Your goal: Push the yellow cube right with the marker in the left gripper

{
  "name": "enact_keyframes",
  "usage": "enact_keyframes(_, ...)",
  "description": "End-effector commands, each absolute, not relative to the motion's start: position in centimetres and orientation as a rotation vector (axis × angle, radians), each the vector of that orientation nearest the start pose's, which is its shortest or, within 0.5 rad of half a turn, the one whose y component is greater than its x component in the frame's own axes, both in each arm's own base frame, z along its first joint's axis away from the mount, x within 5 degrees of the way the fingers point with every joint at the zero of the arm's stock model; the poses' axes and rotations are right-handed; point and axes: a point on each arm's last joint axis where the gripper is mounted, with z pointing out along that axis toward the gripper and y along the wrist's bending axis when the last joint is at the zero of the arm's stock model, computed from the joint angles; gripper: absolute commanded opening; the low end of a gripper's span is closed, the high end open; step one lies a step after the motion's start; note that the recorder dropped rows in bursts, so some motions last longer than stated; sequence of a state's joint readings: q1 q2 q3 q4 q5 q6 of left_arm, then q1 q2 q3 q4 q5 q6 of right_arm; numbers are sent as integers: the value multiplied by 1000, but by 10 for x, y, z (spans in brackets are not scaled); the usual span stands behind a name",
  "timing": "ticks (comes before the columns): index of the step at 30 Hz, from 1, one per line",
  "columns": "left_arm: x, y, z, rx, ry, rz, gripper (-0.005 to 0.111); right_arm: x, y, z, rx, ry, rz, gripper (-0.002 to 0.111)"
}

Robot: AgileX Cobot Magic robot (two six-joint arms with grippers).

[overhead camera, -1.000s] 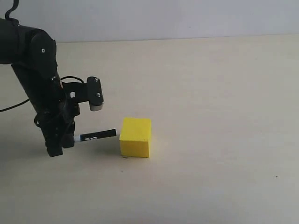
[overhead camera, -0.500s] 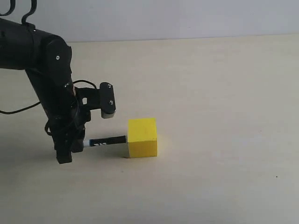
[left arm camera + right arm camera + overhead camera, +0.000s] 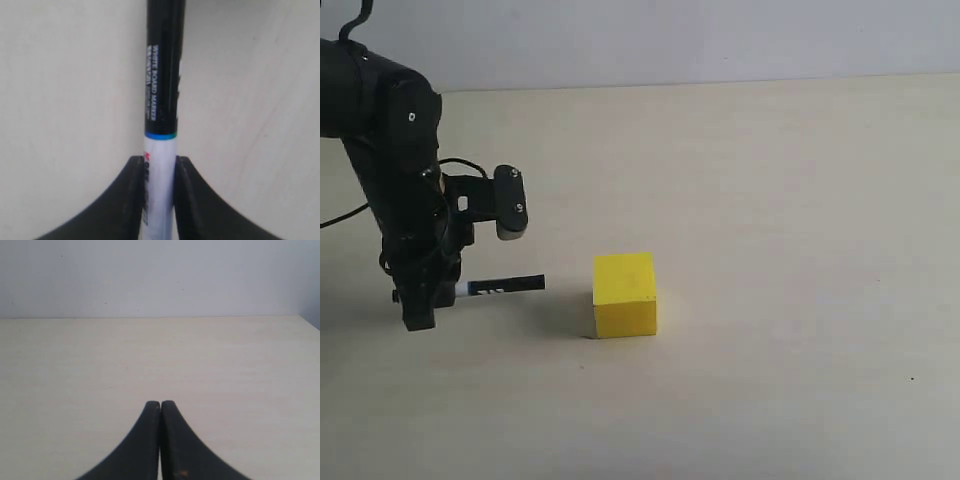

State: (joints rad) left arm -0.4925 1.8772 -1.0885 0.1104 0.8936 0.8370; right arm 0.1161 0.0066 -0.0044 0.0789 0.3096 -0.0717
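Note:
The yellow cube (image 3: pixel 625 294) rests on the pale table, right of the black left arm. My left gripper (image 3: pixel 440 291) is shut on the marker (image 3: pixel 504 286), which lies level and points right toward the cube. A clear gap separates the marker's black cap tip from the cube's left face. In the left wrist view the marker (image 3: pixel 161 125) runs out from between the left gripper (image 3: pixel 159 161), whose fingers (image 3: pixel 131 200) clamp its white barrel; the cube is out of that view. My right gripper (image 3: pixel 160 404) is shut on nothing, over bare table. It is not in the exterior view.
The table (image 3: pixel 800 200) stretches wide and pale to the right of the cube, up to a light wall at the back. A black cable (image 3: pixel 340 222) trails off the left arm toward the left edge.
The left arm first pushed right, sliding the cube a little to the right with the marker tip. It then drew back left, opening a gap between marker and cube.

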Motion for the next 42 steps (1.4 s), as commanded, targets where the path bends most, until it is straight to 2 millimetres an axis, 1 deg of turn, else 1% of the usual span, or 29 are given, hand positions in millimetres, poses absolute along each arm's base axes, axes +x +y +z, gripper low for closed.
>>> enact_keyframes(1, 295, -148, 146, 2015, 2405, 139, 0, 54, 8, 186, -123, 1779, 103, 0)
enact_keyframes(3, 292, -145, 146, 2059, 2424, 143, 0, 54, 8, 185, -124, 1787, 103, 0)
enact_keyframes(5, 292, -140, 147, 2137, 2387, 184, 0, 54, 8, 186, -124, 1785, 103, 0)
enact_keyframes(16, 292, -137, 138, 2105, 2328, 209, 0, 54, 8, 186, -124, 1785, 103, 0)
enact_keyframes(34, 294, -140, 138, 2085, 2290, 215, 0, 54, 8, 186, -124, 1785, 103, 0)
enact_keyframes(42, 295, -134, 138, 2092, 2319, 225, 0, 54, 8, 186, -124, 1785, 103, 0)
